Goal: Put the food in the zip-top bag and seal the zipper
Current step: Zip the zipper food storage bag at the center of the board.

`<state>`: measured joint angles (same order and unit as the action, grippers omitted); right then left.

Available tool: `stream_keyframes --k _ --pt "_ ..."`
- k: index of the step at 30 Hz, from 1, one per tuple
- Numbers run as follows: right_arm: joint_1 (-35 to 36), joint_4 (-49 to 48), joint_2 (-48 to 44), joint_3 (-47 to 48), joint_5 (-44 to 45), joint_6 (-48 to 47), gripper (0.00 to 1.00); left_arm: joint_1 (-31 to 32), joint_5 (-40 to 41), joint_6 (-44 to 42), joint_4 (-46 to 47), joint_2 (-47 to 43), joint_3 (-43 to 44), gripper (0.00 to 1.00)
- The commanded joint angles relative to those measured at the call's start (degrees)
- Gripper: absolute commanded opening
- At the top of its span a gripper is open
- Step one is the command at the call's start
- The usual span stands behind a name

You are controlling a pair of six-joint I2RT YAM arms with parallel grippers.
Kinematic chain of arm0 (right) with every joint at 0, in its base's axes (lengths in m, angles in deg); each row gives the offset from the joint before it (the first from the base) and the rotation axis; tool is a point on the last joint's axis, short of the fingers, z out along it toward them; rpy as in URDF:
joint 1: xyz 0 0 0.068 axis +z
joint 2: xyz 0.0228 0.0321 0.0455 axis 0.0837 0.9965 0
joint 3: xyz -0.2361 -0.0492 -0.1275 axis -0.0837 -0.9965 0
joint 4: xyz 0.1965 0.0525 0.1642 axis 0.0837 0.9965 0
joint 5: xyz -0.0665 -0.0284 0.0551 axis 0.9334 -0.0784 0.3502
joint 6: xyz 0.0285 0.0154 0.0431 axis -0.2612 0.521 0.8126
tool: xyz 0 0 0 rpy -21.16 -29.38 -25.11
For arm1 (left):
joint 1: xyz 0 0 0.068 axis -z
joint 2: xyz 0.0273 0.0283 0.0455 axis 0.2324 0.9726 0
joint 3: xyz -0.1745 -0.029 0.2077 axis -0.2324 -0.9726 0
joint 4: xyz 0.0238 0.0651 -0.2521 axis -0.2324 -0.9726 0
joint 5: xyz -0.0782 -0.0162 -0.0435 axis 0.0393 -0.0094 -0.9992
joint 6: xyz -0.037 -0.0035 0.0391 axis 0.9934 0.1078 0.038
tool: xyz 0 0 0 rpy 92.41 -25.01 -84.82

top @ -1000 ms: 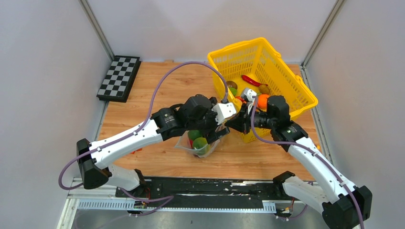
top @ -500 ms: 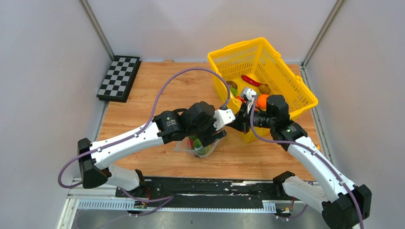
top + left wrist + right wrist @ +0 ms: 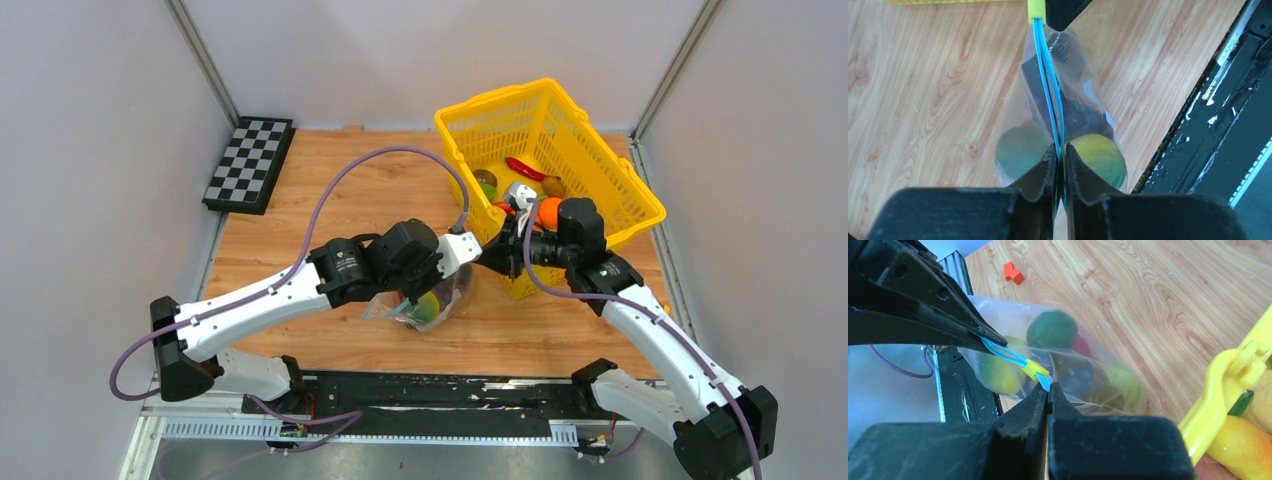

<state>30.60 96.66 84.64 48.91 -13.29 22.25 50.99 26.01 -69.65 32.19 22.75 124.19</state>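
Clear plastic bag (image 3: 437,303), pinched at one end of its blue zipper (image 3: 1047,80) and partway along it.
Left fingers (image 3: 1040,172) are closed on the zipper partway along. Right fingers (image 3: 1030,407) are closed on it at one end, right by a yellow slider (image 3: 1035,370). Between the two grips the blue lines stand slightly apart. The bag holds a green fruit (image 3: 1020,147) and a yellow-green fruit (image 3: 1100,157). It sits by the middle of the wooden surface's (image 3: 330,190) near edge, just beside the yellow basket (image 3: 600,170) towards the far right corner.
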Motion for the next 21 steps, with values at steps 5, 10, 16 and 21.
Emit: stream_keyframes --k 5,10,16,21 --pt "-0.39 -2.34 -1.58 1.46 -4.72 -2.47 0.00 0.35 1.20 -1.14 1.22 -1.85 -1.03 0.00" --pt "-0.33 -2.07 -2.79 1.05 -10.38 -5.85 0.03 0.38 -0.43 -3.43 1.98 -3.94 -1.84 0.00" --pt "-0.35 -0.42 -5.20 -0.21 -14.18 -9.76 0.33 0.34 -2.90 -8.94 0.54 -8.48 -1.27 0.00" --pt "0.35 1.58 -7.21 -1.18 -16.15 -13.83 0.56 0.28 -4.39 -10.57 -2.14 -8.81 0.49 0.00"
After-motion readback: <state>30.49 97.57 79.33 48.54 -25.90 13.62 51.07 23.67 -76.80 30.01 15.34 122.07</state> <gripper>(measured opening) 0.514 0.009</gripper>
